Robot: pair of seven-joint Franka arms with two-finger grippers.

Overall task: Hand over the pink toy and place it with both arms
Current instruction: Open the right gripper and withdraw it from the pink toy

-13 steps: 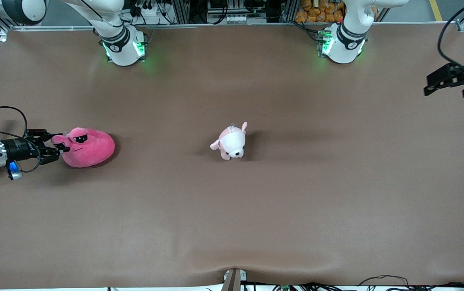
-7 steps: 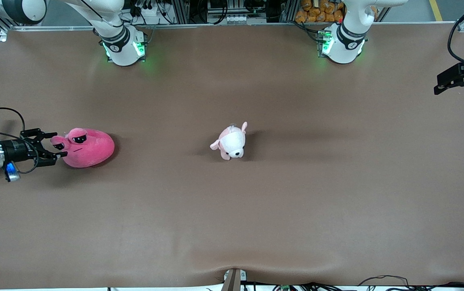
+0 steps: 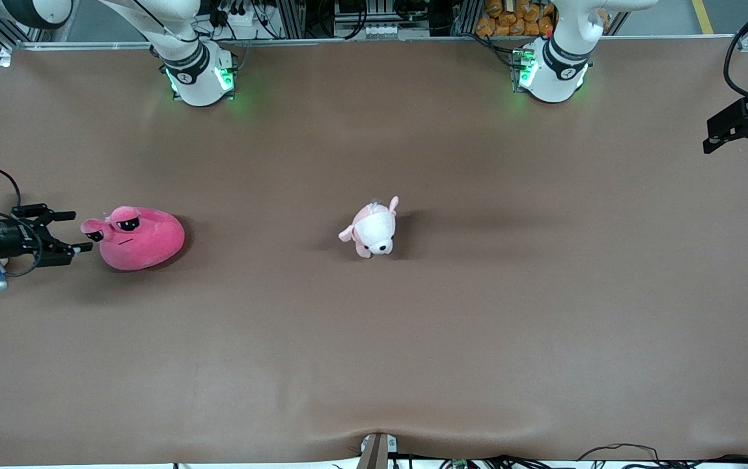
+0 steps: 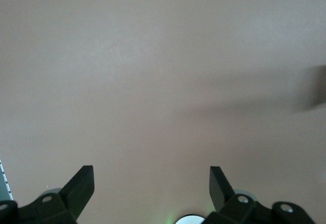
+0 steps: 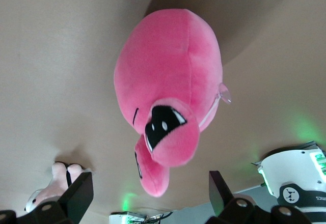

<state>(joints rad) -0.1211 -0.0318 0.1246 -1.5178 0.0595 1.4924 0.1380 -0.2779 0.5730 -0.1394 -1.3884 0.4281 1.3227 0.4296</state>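
Pink toy [image 3: 136, 238] now lies on bench [image 3: 374, 339], just in front of right gripper [image 3: 64, 231]; fingers wide, released, backing away. Left gripper [image 3: 715, 133] wide, empty, waits at bench edge. Placing seems done.

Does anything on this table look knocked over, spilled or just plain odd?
Nothing stands out. The pink toy sits upright on the brown table beside the open right gripper, untouched. The pale pink-and-white puppy plush stands mid-table. The left gripper waits, open, at the left arm's end.
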